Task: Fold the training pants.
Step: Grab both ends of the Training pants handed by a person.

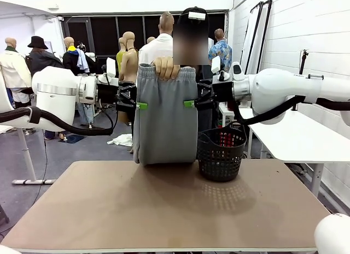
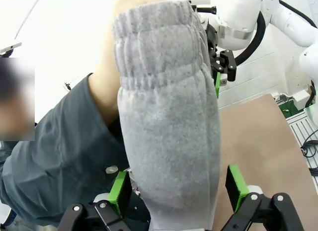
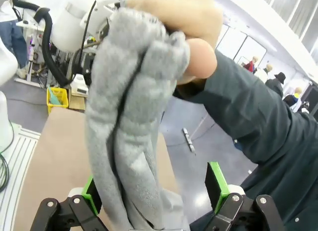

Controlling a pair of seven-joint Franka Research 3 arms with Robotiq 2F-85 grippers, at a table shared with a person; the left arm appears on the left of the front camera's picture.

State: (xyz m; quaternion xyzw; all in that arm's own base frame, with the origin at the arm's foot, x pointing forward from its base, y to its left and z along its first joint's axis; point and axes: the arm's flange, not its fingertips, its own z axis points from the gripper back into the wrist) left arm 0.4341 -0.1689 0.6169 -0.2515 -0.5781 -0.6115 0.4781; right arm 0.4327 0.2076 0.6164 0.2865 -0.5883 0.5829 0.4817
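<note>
The training pants are light grey and hang doubled over above the table's far edge. A person's hand holds them up by the gathered waistband. My left gripper is at the cloth's left edge and my right gripper at its right edge, both about mid-height. In the left wrist view the pants hang between the spread green pads of my left gripper, which is open. In the right wrist view the bunched pants sit between the pads of my open right gripper, nearer the left pad.
A black mesh basket stands on the brown table, just right of the hanging cloth. The person's dark sleeve reaches in behind the pants. A white table stands to the right.
</note>
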